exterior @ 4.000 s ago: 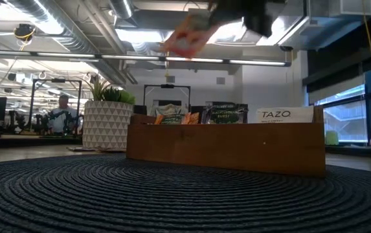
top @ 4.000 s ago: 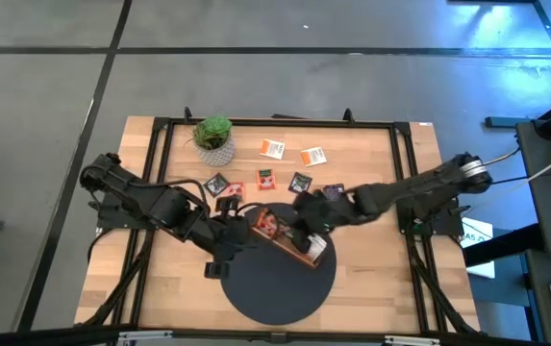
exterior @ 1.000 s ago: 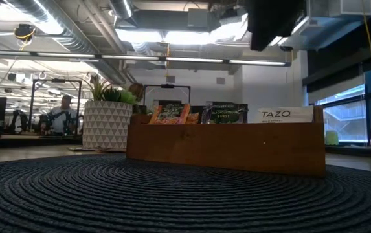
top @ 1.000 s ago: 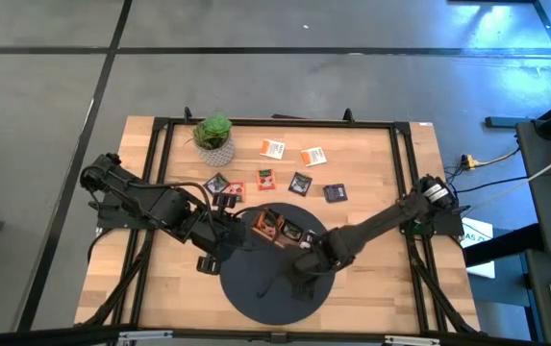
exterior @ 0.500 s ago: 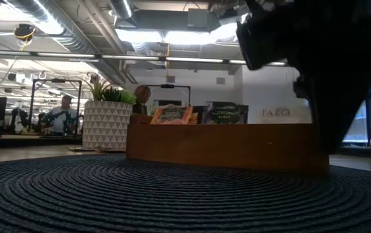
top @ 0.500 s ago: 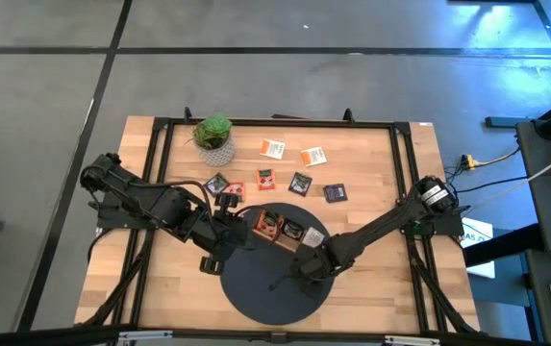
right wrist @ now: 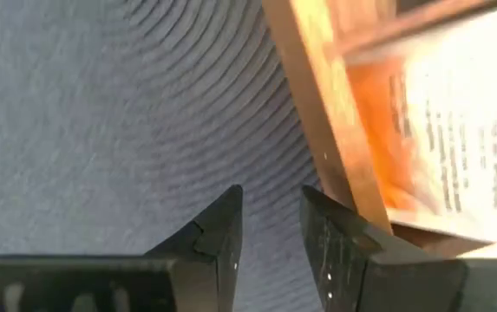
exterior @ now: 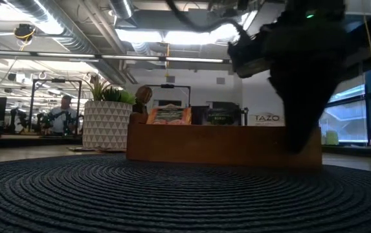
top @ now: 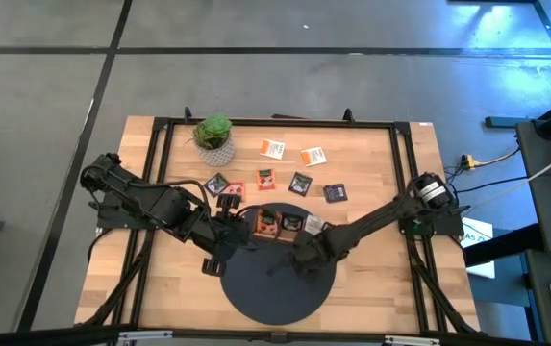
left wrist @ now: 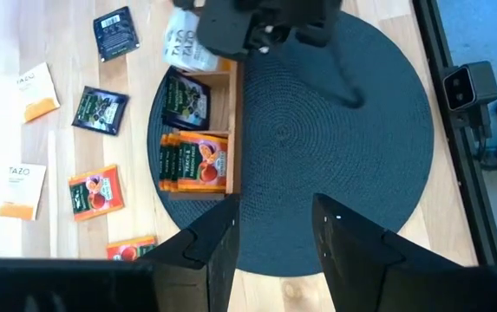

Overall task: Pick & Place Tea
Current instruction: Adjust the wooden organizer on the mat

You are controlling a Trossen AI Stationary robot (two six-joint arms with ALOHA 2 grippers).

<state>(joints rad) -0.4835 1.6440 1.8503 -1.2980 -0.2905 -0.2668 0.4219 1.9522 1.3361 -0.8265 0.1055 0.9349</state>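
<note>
Tea packets sit partly sorted: the wooden tray (top: 277, 225) on the dark round mat (top: 277, 284) holds orange packets (left wrist: 194, 162) in one end compartment, a black-green packet (left wrist: 185, 99) in the middle one and a white packet (left wrist: 188, 49) in the far end one. Loose packets remain on the bare tabletop (top: 371, 159) beyond the mat: two white-orange ones (top: 273, 148), a red one (top: 266, 179), a black-green one (top: 300, 182) and a dark purple one (top: 334, 193), all lying flat and apart from one another. Two more lie near the left arm.

Right gripper (top: 296, 259) hangs low over the mat, just beside the tray's long wall at the white-packet end. Its fingers (right wrist: 222, 238) stand a narrow gap apart with nothing between them; only mat weave shows in the gap.

Left gripper (left wrist: 271, 227) is raised above the mat edge at the tray's other end, fingers spread apart and empty.

A small potted plant (top: 214, 135) stands near the far corner of the table on the left arm's side. In the low view a person (exterior: 60, 115) is visible far back in the room.
</note>
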